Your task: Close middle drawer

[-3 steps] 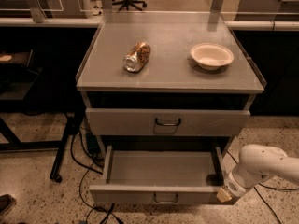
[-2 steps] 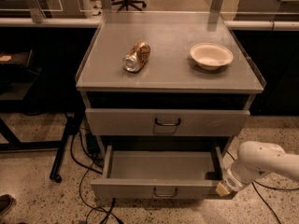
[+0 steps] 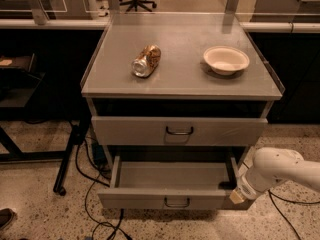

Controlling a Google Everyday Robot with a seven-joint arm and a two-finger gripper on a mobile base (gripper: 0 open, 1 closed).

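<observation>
The middle drawer (image 3: pixel 165 200) is a grey metal drawer with a low wide front and a small dark wire handle (image 3: pixel 176 203). It stands pulled out below the taller-fronted drawer (image 3: pixel 150 130), and its inside looks empty. My gripper (image 3: pixel 236 196) is at the end of the white arm (image 3: pixel 280 170), which comes in from the right. It is against the right front corner of the open drawer, by its front panel. The lowest drawer is hidden under the open one.
On the cabinet top (image 3: pixel 185 79) lie a crushed can (image 3: pixel 146 61) and a white bowl (image 3: pixel 226 59). Black cables (image 3: pixel 95 194) trail on the speckled floor at the left, by a dark stand leg (image 3: pixel 67 164). A shoe tip (image 3: pixel 6 218) shows at the lower left.
The open drawer has slid inward a little toward the cabinet. My arm and gripper have moved with its right front corner, away from the camera.
</observation>
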